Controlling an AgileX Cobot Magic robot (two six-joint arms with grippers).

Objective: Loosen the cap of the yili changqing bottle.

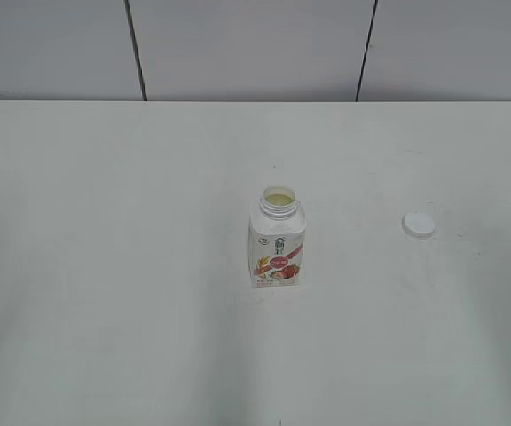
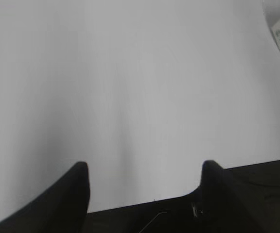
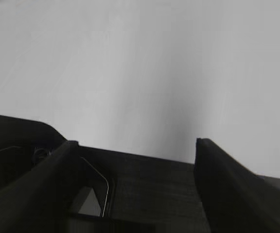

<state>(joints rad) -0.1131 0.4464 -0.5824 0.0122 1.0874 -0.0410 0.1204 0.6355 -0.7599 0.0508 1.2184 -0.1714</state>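
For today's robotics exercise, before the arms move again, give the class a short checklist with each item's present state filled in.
1. Cap off the bottle: ok, it lies on the table to the bottle's right, apart from it.
2. Yili changqing bottle upright: ok, neck open.
3. Left gripper empty: ok, jaws apart.
4. Right gripper empty: ok, jaws apart.
5. Arms away from the bottle: ok, neither shows in the exterior view.
6. Liquid spilled: cannot tell.
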